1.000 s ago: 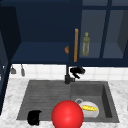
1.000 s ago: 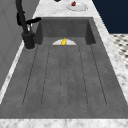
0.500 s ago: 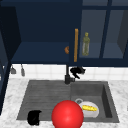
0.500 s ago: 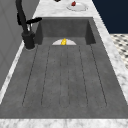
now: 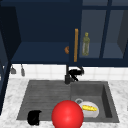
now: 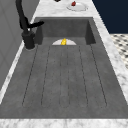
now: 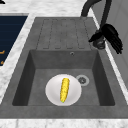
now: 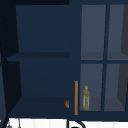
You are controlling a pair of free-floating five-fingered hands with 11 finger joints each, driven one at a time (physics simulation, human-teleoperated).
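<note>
Right hand (image 5: pixel 76 72) at the far edge of the grey stone sink (image 5: pixel 107 100), fingers held out straight beside the black curved faucet (image 5: pixel 67 77). Left hand (image 5: pixel 34 117) idle at the near left corner, over the ribbed drainboard; fingers impossible to tell. In the basin, a yellow corn cob (image 7: pixel 64 89) lying on a round white plate (image 7: pixel 51 93), beside the drain. A glossy red ball (image 5: pixel 67 115) nearest the front.

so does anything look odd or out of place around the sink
A corn cob lies on a white plate down in the sink basin. The right hand is beside the faucet.
</note>
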